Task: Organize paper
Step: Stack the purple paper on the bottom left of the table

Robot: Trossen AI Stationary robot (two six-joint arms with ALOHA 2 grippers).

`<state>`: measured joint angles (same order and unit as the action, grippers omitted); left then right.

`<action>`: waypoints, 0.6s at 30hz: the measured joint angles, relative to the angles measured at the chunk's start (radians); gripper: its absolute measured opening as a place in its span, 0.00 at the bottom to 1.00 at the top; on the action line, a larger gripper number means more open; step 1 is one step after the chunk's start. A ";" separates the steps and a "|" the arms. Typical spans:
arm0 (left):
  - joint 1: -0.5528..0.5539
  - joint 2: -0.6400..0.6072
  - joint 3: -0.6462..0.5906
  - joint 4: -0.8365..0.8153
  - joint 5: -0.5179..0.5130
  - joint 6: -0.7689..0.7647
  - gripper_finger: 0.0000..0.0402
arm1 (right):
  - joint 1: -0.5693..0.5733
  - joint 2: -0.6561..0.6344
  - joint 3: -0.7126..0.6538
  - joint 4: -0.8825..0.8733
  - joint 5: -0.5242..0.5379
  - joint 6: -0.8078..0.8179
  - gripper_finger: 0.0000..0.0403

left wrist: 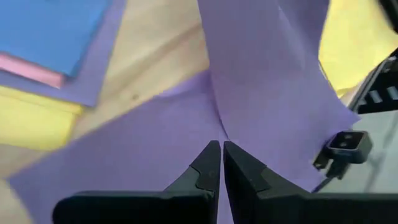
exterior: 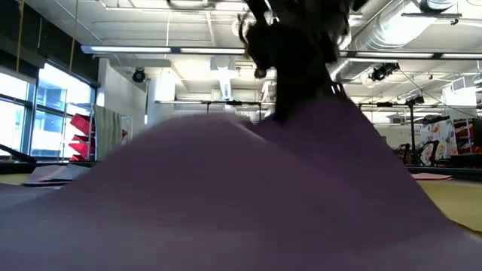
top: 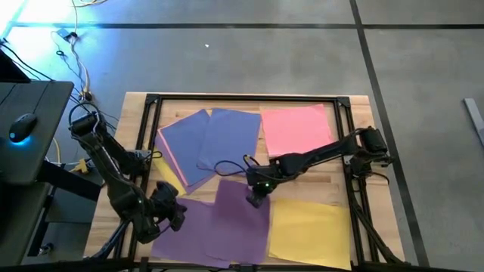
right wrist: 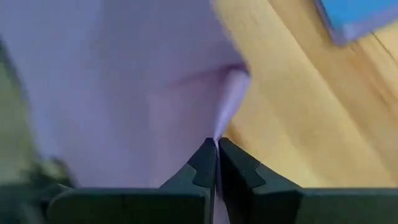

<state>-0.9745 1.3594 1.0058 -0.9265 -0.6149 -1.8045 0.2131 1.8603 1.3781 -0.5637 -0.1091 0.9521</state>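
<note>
- Purple sheet (top: 240, 215): lies on the near-centre worktop (top: 333, 177), its edge lifted into a fold between the right gripper's fingers (right wrist: 202, 165). The right wrist view shows this: the paper edge passes up through the clenched tips.
- Low view: the raised purple sheet (exterior: 248, 196) fills most of the picture, with the dark right gripper (exterior: 290, 53) above its peak.
- Second purple sheet (top: 181, 223): flat, just beside the left gripper (top: 168, 208). In the left wrist view it lies beyond the fingers (left wrist: 239, 171), partly under the lifted sheet.
- Remaining paper, high view: yellow sheet (top: 310, 227) on the far side of the right gripper from the left arm; pink sheet (top: 296, 128) and two blue sheets (top: 215, 140) well beyond both grippers.
- Right gripper (top: 255, 198): arm stretched low across the worktop, fingers grasping the purple sheet.
- Left gripper: arm folded at the worktop's left near corner; fingers clenched with nothing visibly between them.
</note>
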 joint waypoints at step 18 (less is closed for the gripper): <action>-0.015 0.000 0.130 -0.163 -0.032 0.193 0.00 | 0.196 -0.003 0.108 -0.119 0.473 0.697 0.00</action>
<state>-0.9893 1.3594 1.1355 -1.0892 -0.6470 -1.6118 0.4094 1.8574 1.4856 -0.6829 0.3635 1.6487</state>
